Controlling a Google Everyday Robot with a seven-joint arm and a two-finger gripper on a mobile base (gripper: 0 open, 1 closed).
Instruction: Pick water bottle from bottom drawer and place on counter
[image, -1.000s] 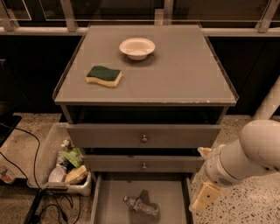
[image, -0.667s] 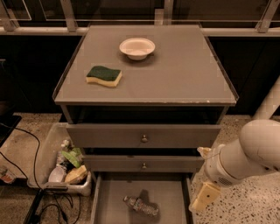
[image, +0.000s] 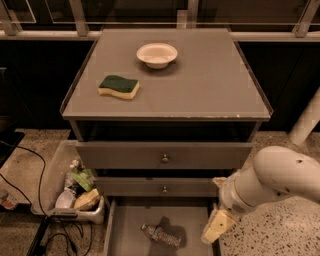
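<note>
The water bottle, clear with a coloured label band, lies on its side on the floor of the open bottom drawer. The counter is the flat grey cabinet top above. My gripper hangs at the end of the white arm, over the drawer's right edge and to the right of the bottle, apart from it.
A white bowl and a green-yellow sponge sit on the counter. Two upper drawers with round knobs are closed. A bin of mixed clutter stands on the floor at the left, with cables beside it.
</note>
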